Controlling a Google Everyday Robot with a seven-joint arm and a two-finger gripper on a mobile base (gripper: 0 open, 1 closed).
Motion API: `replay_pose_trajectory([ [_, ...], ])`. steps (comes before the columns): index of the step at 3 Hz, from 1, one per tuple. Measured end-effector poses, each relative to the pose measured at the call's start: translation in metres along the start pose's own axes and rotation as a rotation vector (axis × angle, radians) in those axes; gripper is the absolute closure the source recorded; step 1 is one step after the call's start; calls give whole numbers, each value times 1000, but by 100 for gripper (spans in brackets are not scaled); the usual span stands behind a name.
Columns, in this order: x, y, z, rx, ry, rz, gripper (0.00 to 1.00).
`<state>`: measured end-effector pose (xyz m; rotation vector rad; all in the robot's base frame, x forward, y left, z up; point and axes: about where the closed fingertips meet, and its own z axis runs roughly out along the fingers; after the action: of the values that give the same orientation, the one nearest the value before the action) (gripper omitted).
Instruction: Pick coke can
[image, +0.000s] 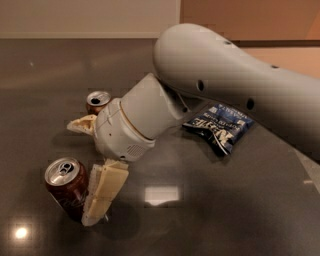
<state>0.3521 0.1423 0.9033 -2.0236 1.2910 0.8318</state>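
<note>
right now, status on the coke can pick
Copy: gripper open, low beside coke can, one finger alongside it. Can upright, not gripped. Behind gripper other can, chip bag far side; neither blocking.

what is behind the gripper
A second can, its top showing and its body partly covered by the open gripper, which is beside the coke can.

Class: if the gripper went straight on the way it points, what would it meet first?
The gripper, open at lower left, would probably meet the coke can first, just ahead; depth is unclear.
</note>
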Motion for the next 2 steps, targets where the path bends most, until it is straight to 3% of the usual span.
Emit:
replay_pose_trajectory([
  [1, 1, 2, 10, -20, -5, -1, 0],
  [2, 1, 2, 13, -32, -12, 0, 18],
])
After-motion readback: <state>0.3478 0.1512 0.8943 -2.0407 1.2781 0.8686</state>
